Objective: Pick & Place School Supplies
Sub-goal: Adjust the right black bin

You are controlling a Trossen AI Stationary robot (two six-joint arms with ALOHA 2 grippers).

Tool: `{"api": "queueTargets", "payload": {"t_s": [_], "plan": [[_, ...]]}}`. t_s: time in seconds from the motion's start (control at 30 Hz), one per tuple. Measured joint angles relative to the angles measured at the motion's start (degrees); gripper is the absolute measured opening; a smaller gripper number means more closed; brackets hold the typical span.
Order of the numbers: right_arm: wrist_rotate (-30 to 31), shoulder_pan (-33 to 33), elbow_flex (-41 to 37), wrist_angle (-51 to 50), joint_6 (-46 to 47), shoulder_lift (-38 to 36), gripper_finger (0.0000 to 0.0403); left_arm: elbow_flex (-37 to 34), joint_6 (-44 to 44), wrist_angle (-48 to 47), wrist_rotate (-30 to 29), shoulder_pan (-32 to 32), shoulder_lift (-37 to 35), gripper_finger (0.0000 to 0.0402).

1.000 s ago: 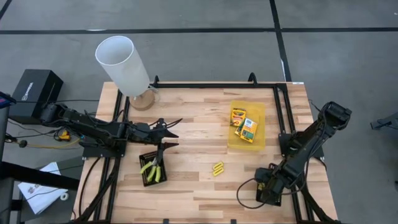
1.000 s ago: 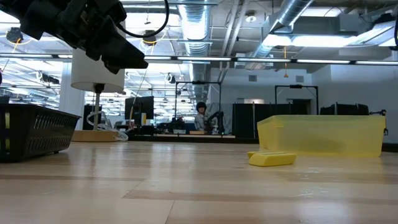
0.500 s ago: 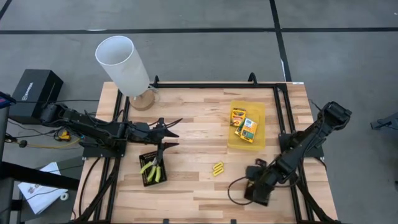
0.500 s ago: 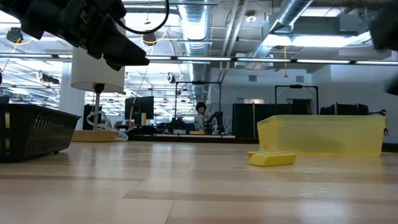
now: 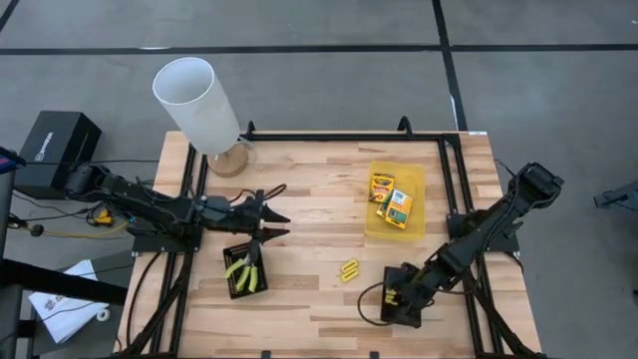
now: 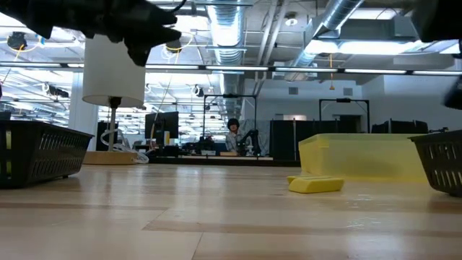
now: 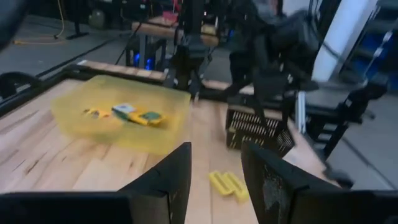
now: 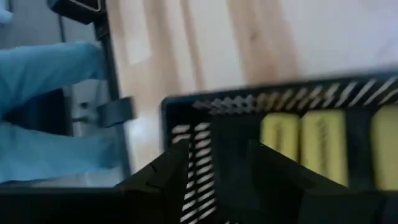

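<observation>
- Right tool [image 5: 399,299] is part open above a black mesh tray [image 5: 396,311] w/ yellow sticks [image 8: 320,146] inside, and it's been sliding that tray inward from the worktop's right-front corner over the last sec.
- In the low view the tray [image 6: 440,162] is now poking in at the right edge; a sec ago it wasn't showing there at all.
- Meaning, as I read it: you're repositioning a loaded tray, not picking loose stock. Two loose yellow sticks [image 5: 349,270] are lying just beside its path, mid-worktop.
- Left tool [image 5: 267,221] is hovering w/ its fingers spread and nothing between them, high up, behind and to the right of the other mesh tray [image 5: 244,270], where the plier-like tool [image 5: 245,265] is already sitting. It's risen and turned a little.
- Printed boxes [image 5: 391,198] are resting in the translucent yellow tray [image 5: 417,227], back-right.
- Room: open wood btwn the two mesh trays, ahead of the right arm. Watch the loose sticks, the yellow tray's front wall, and the worktop's front edge [image 5: 329,346] close by the right-hand mesh tray.
- Lamp [image 5: 197,105] is standing at the back-left corner, well apart.
</observation>
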Motion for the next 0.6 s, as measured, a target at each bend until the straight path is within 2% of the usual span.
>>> {"api": "queueTargets", "payload": {"t_s": [0.13,0.27,0.43,0.53,0.6], "plan": [[-2.75,3.86,-0.02,2.96,8.39,-0.15,0.0152,0.0,-4.08,3.36,-0.16,0.2,0.0,0.0127],[-2.11,7.9,-0.09,16.75,15.43,-0.15,0.0154,0.0,-10.47,8.41,-0.6,0.26,-0.01,0.0123],[12.88,9.13,-0.04,38.84,18.15,-0.19,0.0153,0.04,-16.63,10.82,-2.04,0.26,-0.04,0.0122],[19.79,6.71,0.0,45.67,16.35,-0.2,0.015,0.04,-20.25,10.91,-2.53,0.26,-0.04,0.0122],[21.46,3.89,0.23,47.39,14.56,-0.2,0.0146,0.04,-21.6,10.93,-2.6,0.18,-0.04,0.0122]]}}
